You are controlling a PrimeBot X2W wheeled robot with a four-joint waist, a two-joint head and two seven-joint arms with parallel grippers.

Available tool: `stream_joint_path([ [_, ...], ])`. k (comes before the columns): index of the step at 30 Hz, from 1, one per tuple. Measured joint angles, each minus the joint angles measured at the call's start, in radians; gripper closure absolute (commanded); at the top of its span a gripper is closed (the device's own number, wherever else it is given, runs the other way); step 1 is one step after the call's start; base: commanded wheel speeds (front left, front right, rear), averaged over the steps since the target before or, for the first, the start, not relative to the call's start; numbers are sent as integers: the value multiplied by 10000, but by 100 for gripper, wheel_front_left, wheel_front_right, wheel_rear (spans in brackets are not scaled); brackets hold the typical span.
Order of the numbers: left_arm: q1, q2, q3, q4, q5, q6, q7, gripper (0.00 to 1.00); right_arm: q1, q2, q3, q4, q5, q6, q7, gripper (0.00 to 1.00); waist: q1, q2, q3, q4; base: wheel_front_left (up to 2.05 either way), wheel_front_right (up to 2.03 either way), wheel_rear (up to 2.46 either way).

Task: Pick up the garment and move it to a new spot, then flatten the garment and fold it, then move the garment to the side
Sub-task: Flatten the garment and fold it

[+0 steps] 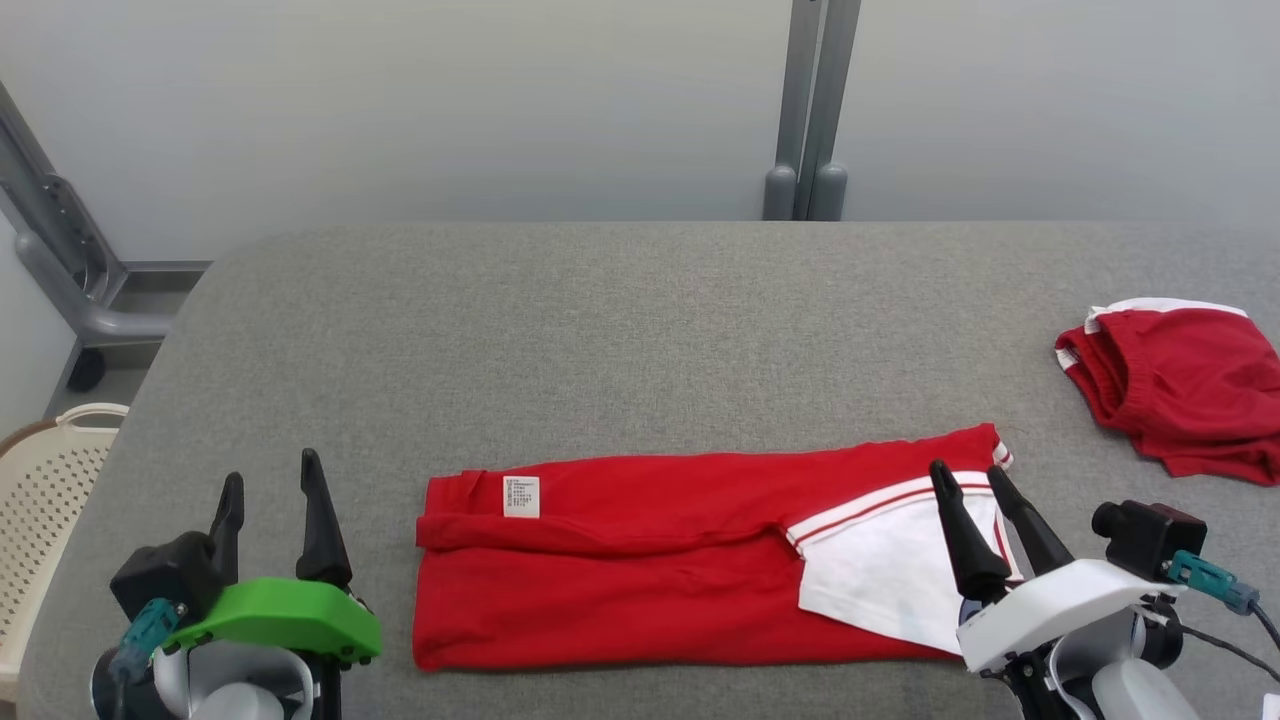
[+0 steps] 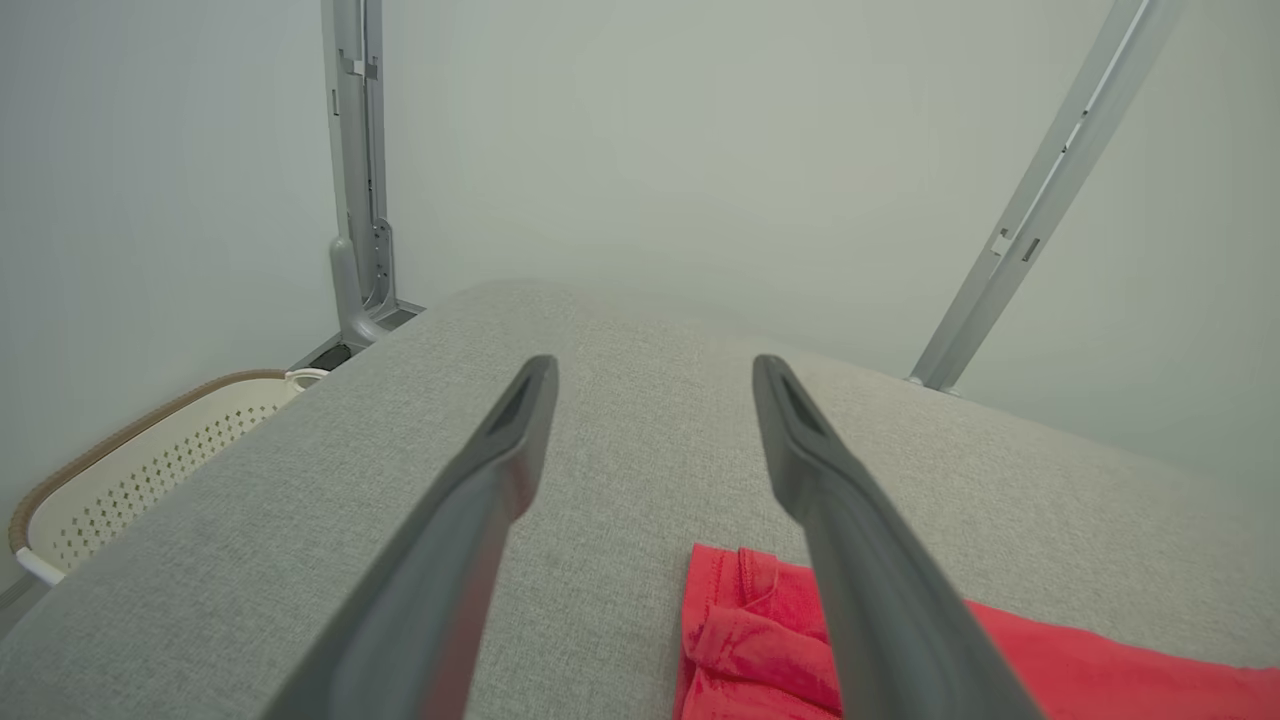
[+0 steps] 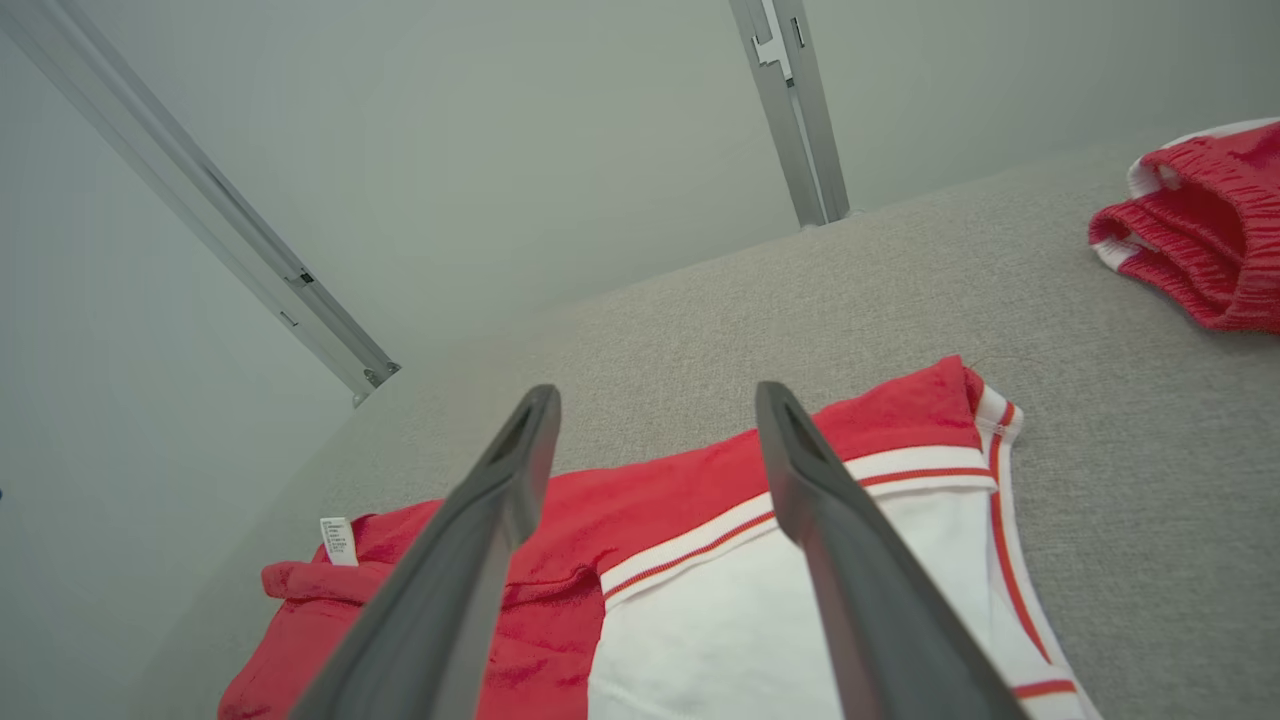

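Note:
A red garment [image 1: 640,560] with a white, red-striped panel lies folded into a long band near the table's front edge; a small white label sits near its left end. In the right wrist view the garment [image 3: 700,470] spreads under the fingers, and its left end [image 2: 740,640] shows in the left wrist view. My left gripper [image 1: 270,485] is open at the front left, off the cloth. My right gripper [image 1: 970,478] is open above the garment's right end, over the white panel, holding nothing.
A second red-and-white garment [image 1: 1180,385] lies bunched at the table's right edge. A cream perforated basket [image 1: 45,480] stands on the floor left of the grey table [image 1: 600,340]. Metal posts [image 1: 810,110] rise behind the table.

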Motion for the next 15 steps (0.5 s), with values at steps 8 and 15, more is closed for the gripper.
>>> stream_joint_path([
  [8, 1406, -345, 963, -583, 932, -1007, -12, 0, 398, 792, -608, 408, -844, -2, -794, 0, 0, 0, -304, -22, 0, 0, 0],
  [15, 2314, -65, 612, -69, 1384, -1486, 52, 0, 962, 1037, -800, 711, -1877, -2, -897, 0, 0, 0, -476, -57, 0, 0, 0],
])
